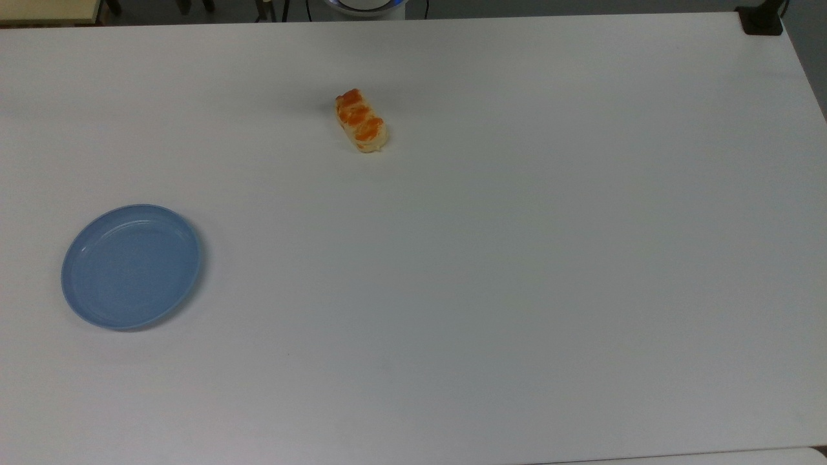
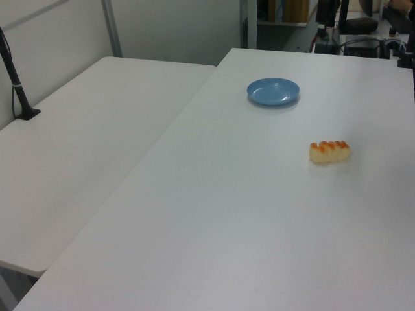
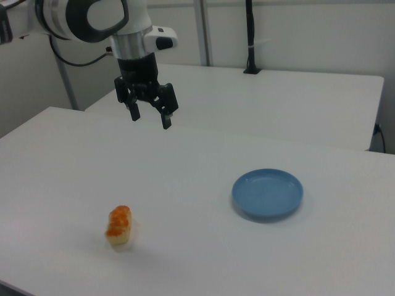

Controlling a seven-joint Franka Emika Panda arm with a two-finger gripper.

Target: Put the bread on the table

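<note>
The bread (image 1: pixel 361 121), a pale-tan roll with orange-brown patches on top, lies on the white table (image 1: pixel 491 258), free of any grip. It also appears in the left view (image 2: pixel 329 151) and in the right view (image 3: pixel 119 226). My gripper (image 3: pixel 150 116) hangs open and empty high above the table in the right view, well up and to the right of the bread there, fingers pointing down.
A round blue plate (image 1: pixel 131 265) sits empty near the top view's left edge, also seen as the plate (image 3: pixel 267 193) and plate (image 2: pixel 273 91). A second white table (image 2: pixel 84 142) adjoins in the left view. A black post (image 3: pixel 250 37) stands behind.
</note>
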